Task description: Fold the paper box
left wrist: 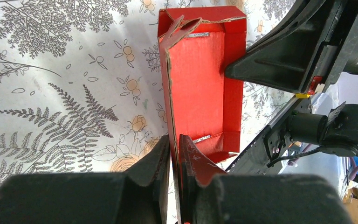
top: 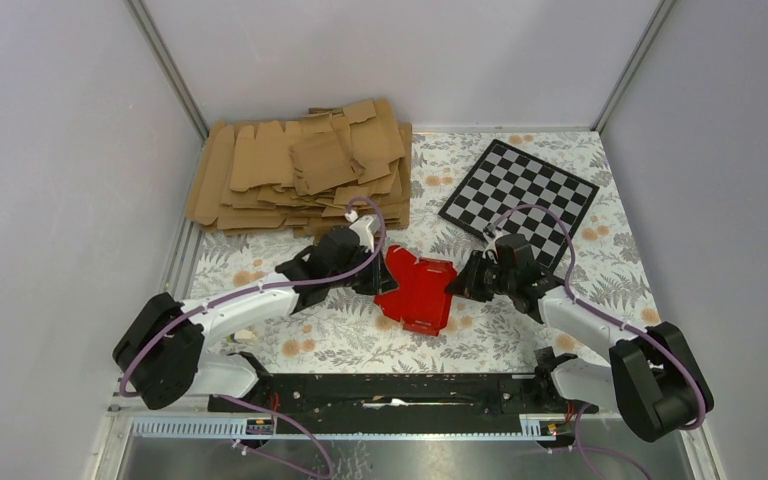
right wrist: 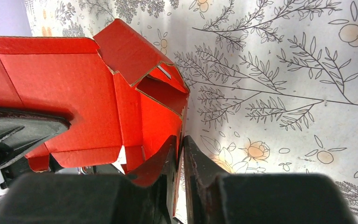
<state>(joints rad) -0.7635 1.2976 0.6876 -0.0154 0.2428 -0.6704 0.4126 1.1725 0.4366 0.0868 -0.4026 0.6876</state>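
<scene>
The paper box (top: 420, 290) is bright red card, partly folded into a shallow tray with raised walls, and is held above the flowered cloth between the two arms. My left gripper (top: 375, 275) is at its left side. In the left wrist view that gripper (left wrist: 175, 149) is shut on the upright left wall of the box (left wrist: 200, 79). My right gripper (top: 457, 285) is at the box's right side. In the right wrist view it (right wrist: 181, 149) pinches the thin right wall of the box (right wrist: 74, 88). Loose flaps stand up at the far end.
A pile of brown cardboard blanks (top: 305, 165) lies at the back left. A black-and-white checkered board (top: 518, 190) lies at the back right. Grey walls close in the table on three sides, and a black rail (top: 400, 390) runs along the near edge.
</scene>
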